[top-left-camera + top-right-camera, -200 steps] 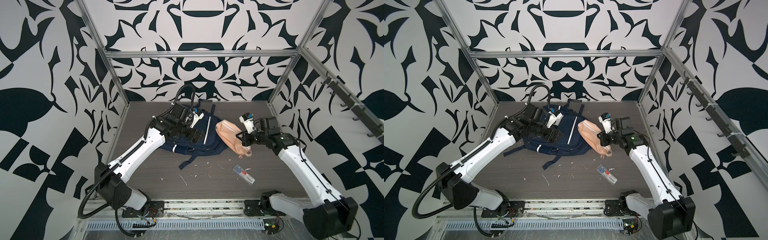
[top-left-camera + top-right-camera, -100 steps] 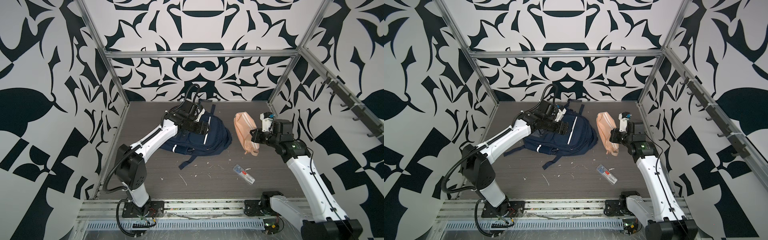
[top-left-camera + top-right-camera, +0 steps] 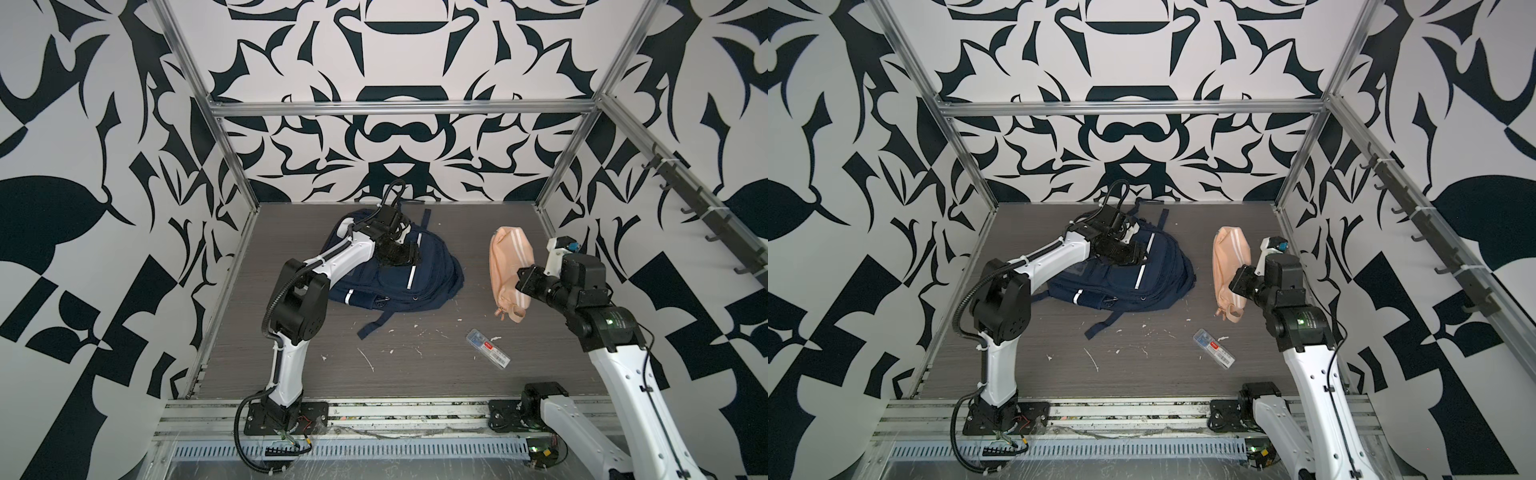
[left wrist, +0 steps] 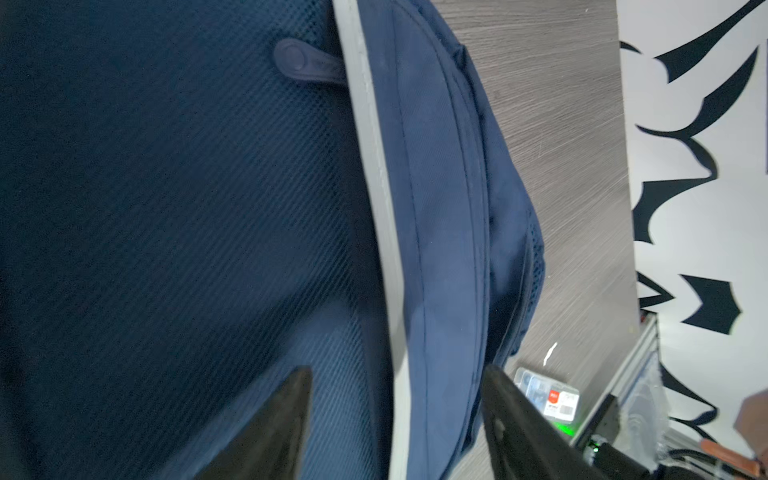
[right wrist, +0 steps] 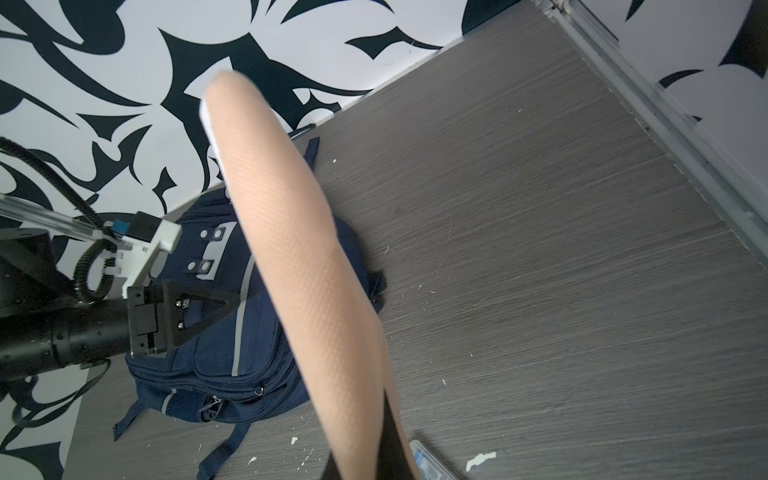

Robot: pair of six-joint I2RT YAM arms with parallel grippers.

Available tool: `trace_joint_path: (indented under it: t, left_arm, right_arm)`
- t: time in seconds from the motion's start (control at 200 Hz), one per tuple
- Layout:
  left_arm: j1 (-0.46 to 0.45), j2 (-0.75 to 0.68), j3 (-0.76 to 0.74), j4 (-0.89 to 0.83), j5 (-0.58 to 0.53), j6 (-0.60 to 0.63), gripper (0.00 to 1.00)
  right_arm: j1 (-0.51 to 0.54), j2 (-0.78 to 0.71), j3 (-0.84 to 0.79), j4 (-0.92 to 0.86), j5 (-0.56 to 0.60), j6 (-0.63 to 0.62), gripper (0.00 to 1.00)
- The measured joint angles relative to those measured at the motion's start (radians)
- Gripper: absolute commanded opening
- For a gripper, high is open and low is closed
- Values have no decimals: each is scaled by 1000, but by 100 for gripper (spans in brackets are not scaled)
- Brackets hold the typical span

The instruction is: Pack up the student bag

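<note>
Left wrist view: left gripper (image 4: pixel 395 374) jaws apart, straddling white stripe (image 4: pixel 376 166) of student bag (image 4: pixel 166 208), gripping nothing. In both top views, right gripper (image 3: pixel 521 286) clamped tight on pink pouch (image 3: pixel 508 262), nr worktop (image 3: pixel 415 374) right edge.

no readable text, clear box (image 3: pixel 486 347) label blurred

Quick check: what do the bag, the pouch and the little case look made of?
Bag: navy woven synthetic fabric, matte; mesh-like weave shows, with a grey, likely reflective stripe. Pouch: peach textile, matte, fine pebbled weave, sags softly. Case: seemingly clear hard plastic, glossy; contents and label show through.
</note>
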Motion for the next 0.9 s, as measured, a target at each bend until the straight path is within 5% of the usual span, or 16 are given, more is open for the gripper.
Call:
trace_joint_path:
  t: [0.42,0.705,0.9]
  left_arm:
    - [-2,57,-133,418,184,-312,46]
    - [-1,69,-156,497,199,-387,0]
    - [1,41,-156,488,207,-368,0]
  right_arm:
    - [0,33,-12,-7,27,24,0]
    - [0,80,-11,3,26,23,0]
    - [0,84,-13,27,25,36,0]
